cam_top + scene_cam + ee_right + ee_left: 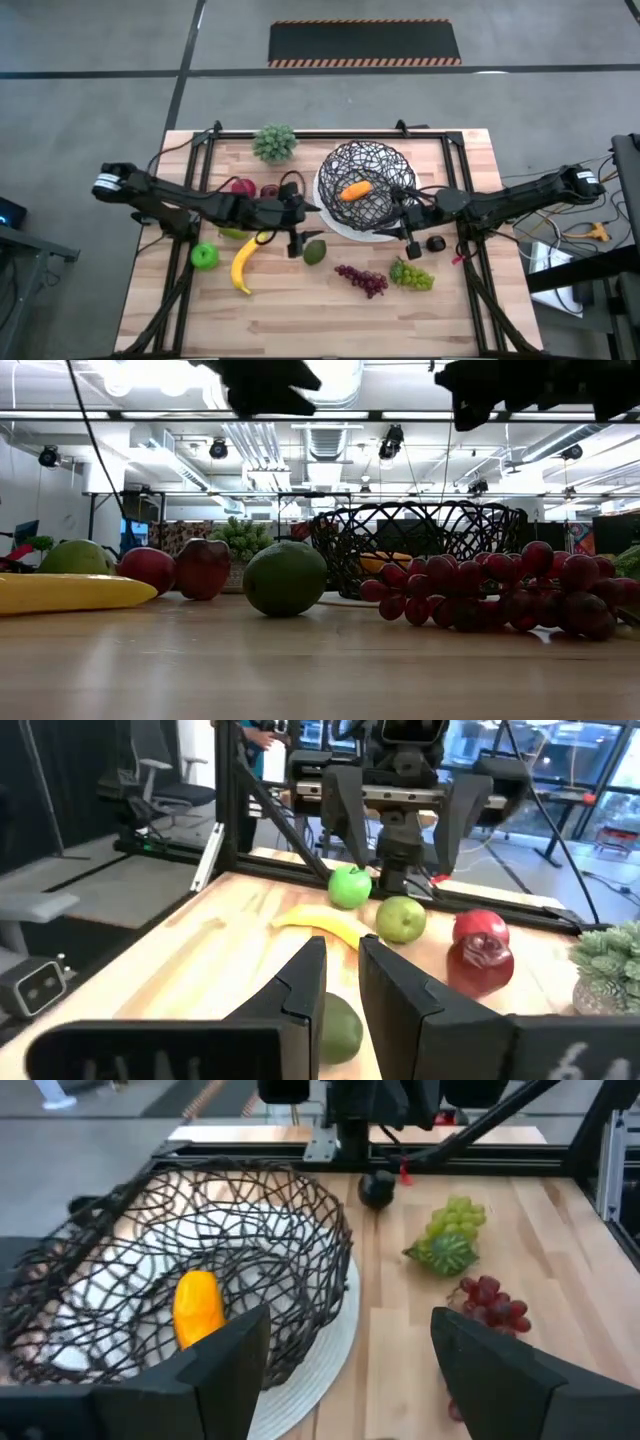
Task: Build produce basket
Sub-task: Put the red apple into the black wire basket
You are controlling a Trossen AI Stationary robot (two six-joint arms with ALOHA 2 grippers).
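The basket stands at the back of the desk, holding only the carrot. The left claw hovers wide and empty; the right claw is narrow and empty. Descending carelessly may knock the avocado away. The high view and the left wrist view show the basket's white base

A: What sits on the wooden counter?

B: A black wire basket on a white plate, a leafy plant, a yellow banana, a green apple, red apples, an avocado, purple grapes, green grapes.
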